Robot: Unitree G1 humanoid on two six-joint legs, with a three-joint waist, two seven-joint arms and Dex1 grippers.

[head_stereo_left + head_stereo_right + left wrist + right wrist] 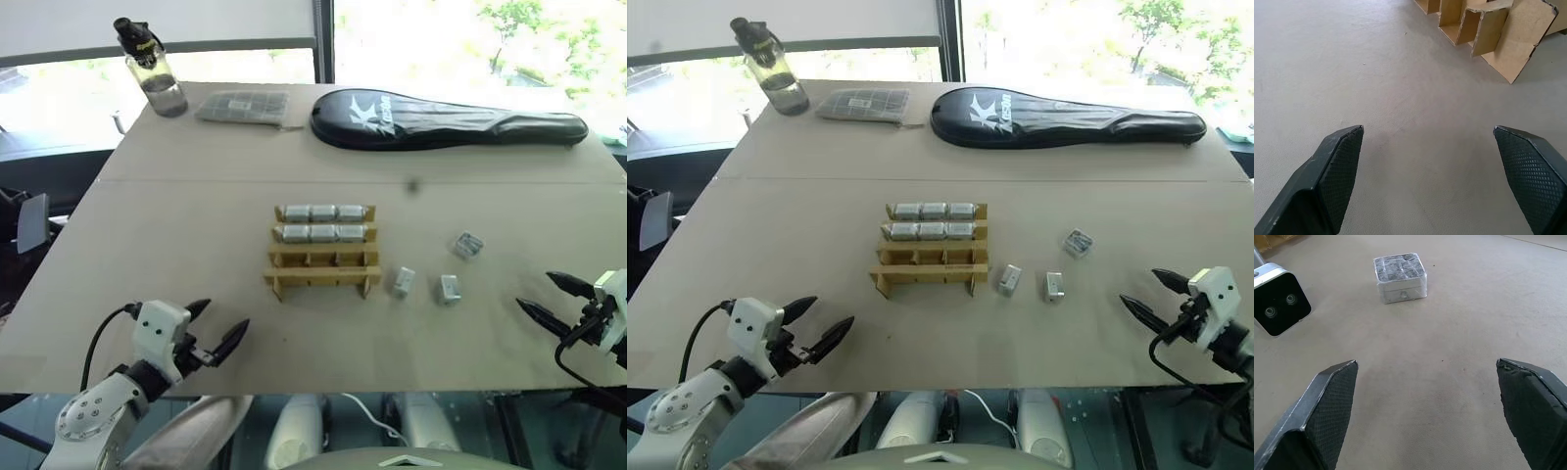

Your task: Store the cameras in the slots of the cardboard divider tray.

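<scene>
both grippers spread wide, empty. right gripper [558, 299] should take the nearest loose camera [450, 289] squarely across its short sides, then lower it into the tray's [322, 277] empty front row.

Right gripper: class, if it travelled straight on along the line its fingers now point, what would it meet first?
Probably the nearest loose camera, lying roughly ahead of the open right gripper on the table. Only bare tabletop lies between them, though depth is hard to judge.
</scene>
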